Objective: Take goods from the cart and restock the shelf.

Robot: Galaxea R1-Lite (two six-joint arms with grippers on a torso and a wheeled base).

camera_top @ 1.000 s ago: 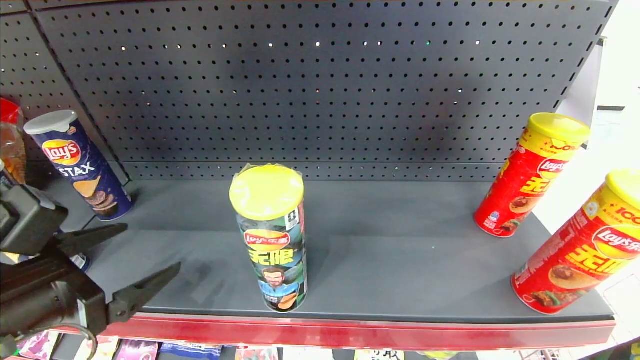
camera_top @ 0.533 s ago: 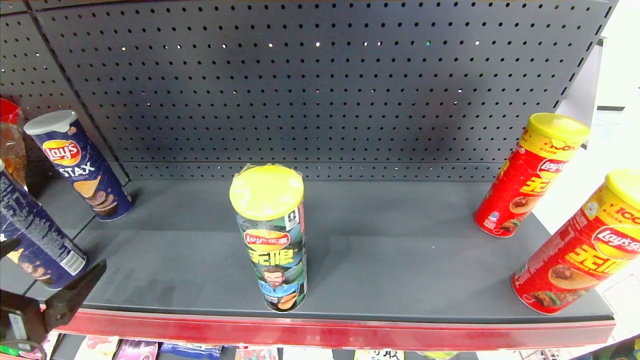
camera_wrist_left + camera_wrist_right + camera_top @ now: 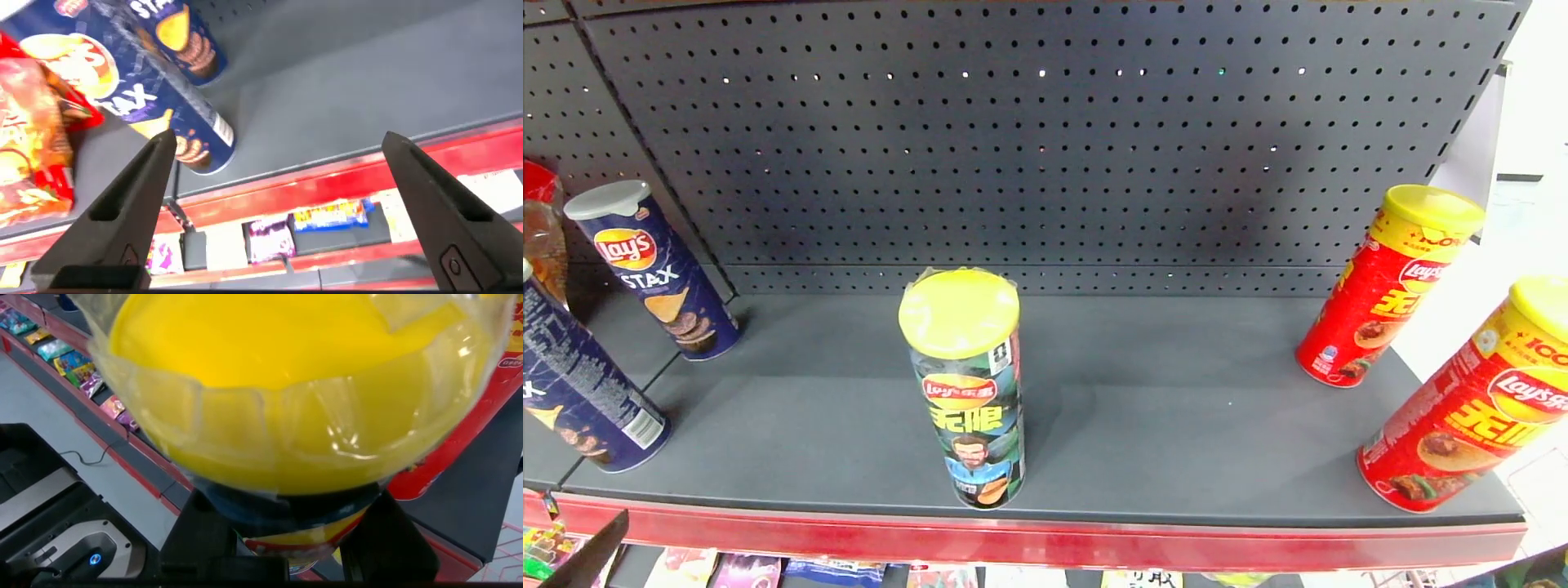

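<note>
A canister (image 3: 278,392) is gripped in the right end effector (image 3: 286,543). The dark fingers (image 3: 200,539) are closed against either side of its body, just under the top. Its lid is bright yellow and is covered by a clear plastic overcap with a notched rim. Below the lid the body is seen to be dark, with a red-and-yellow mark on the front. The canister is held off the shelf (image 3: 1176,425), near the shelf's red front edge.

The left end effector (image 3: 279,139) is spread wide open and nothing is held in it. It is placed in front of and below the red edge at the shelf's left end, where one finger tip is seen in the head view's lower left corner.

The shelf is dark grey and is backed by a pegboard (image 3: 1045,147). A green canister (image 3: 968,392) with a yellow lid is stood upright near the front edge, about midway along. At the right end, a rear red canister (image 3: 1388,294) and a front red canister (image 3: 1462,408) are stood apart from each other, both with yellow lids. At the left end, a rear blue canister (image 3: 654,273) with a grey lid is set by the pegboard. A front blue canister (image 3: 580,384) is set nearer the edge, with its top cut off from view. A red bag (image 3: 535,220) is seen beyond them. Packets (image 3: 743,572) are laid on the lower shelf.
</note>
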